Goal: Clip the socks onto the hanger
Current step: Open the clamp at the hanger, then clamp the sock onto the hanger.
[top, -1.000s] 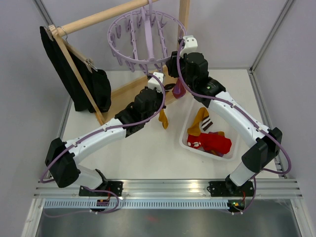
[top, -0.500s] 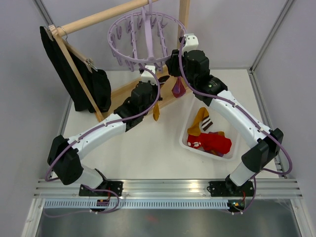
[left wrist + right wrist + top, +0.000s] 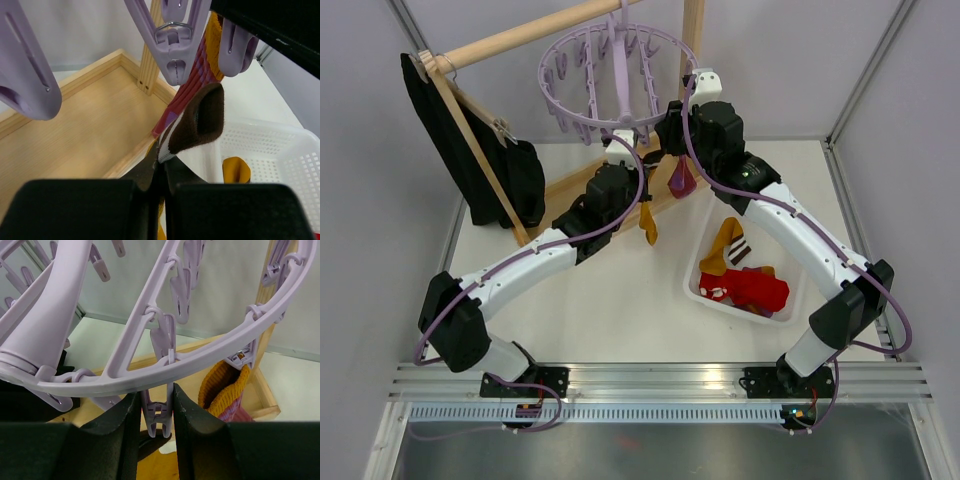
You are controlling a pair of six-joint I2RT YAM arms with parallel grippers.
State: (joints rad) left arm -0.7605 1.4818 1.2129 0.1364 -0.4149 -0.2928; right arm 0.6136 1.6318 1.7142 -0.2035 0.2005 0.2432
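— Where is the round lavender plastic clip hanger (image 3: 620, 75)?
— At twelve o'clock in the top view. It hangs from the pale wooden rack (image 3: 520, 35) over the far edge of the white table (image 3: 610, 300). Both arms reach up under its ring.
— The right gripper (image 3: 156, 402)?
— Its dark jaws pinch one small lavender peg (image 3: 158, 415) dangling from the ring's near rim. The peg stands upright between them.
— And the left gripper (image 3: 160, 167)?
— Its jaws are pressed together on a soft mustard sock with a brown and white end (image 3: 202, 115). That end stands up just below the pegs, and the mustard part hangs at six o'clock from the wrist. Whether the fabric touches a peg I cannot tell, though there seems to be a gap.
— Any sock clipped on?
— One maroon ribbed sock with a mustard cuff (image 3: 682, 178), clipped under the ring at its five o'clock, near the pinched peg.
— The others?
— Red and mustard socks (image 3: 750, 285) lie in the white plastic mesh basket (image 3: 691, 288) at four o'clock on the table, well apart from the hanger.
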